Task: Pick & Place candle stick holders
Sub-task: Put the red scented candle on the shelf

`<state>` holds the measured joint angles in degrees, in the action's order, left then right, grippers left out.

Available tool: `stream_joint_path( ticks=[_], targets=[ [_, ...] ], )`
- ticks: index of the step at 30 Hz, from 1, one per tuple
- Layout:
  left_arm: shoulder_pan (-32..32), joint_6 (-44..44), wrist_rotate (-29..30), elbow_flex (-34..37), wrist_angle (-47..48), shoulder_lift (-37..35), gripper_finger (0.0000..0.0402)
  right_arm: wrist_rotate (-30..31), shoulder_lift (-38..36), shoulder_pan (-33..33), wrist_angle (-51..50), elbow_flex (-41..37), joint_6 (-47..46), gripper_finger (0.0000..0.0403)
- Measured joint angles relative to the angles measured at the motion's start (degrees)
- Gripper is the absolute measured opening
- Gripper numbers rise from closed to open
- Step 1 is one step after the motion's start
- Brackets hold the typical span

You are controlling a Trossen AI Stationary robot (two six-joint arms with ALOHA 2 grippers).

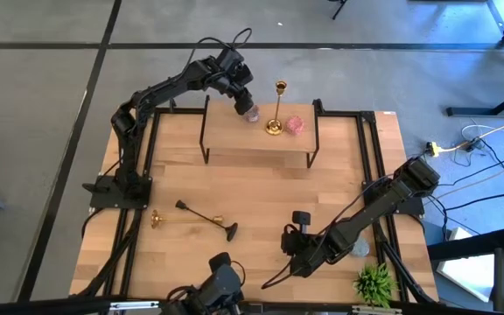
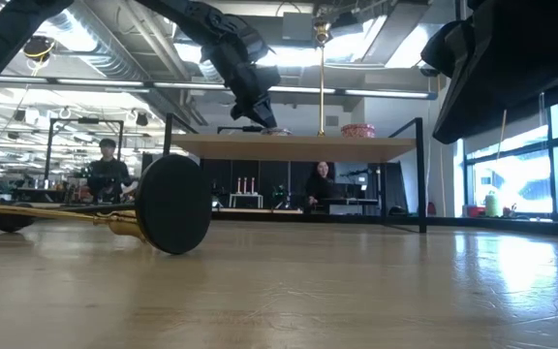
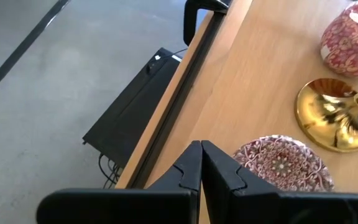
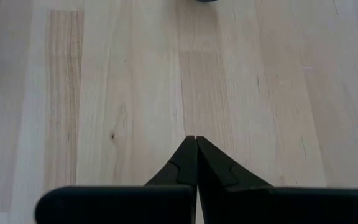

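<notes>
One gold candle stick holder (image 1: 276, 109) is seen upright on the raised shelf (image 1: 261, 144); the gold one (image 1: 182, 219) and black one (image 1: 206, 219) lie on the tabletop (image 1: 261, 201), cut off in the low view. The left end effector (image 1: 247, 108) is closed, empty, beside a patterned cup (image 3: 283, 165). The right end effector (image 1: 297, 229) is closed above bare tabletop.

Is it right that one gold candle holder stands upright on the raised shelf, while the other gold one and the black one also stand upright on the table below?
Not quite. One gold candle holder does stand upright on the raised shelf. But the other gold one and the black one are lying flat on the table, not standing. The high view shows this.
</notes>
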<state>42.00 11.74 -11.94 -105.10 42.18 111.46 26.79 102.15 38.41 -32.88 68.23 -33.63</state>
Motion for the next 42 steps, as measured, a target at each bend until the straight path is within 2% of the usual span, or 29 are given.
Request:
stream_joint_path(
  ticks=[13,22,42],
  targets=[
    [-0.41,0.98,0.0,3.59,-1.69,0.07,0.0002,0.04,0.0,0.0,0.2,0.0,0.24,0.0],
    [-1.32,1.19,-2.97,3.59,-1.05,0.07,0.0002,0.15,0.0,-0.01,0.2,0.0,0.25,0.0],
    [-4.94,2.68,-0.57,3.61,4.19,0.07,0.0002,0.11,0.0,0.0,0.2,0.0,0.26,0.0]
  ],
)
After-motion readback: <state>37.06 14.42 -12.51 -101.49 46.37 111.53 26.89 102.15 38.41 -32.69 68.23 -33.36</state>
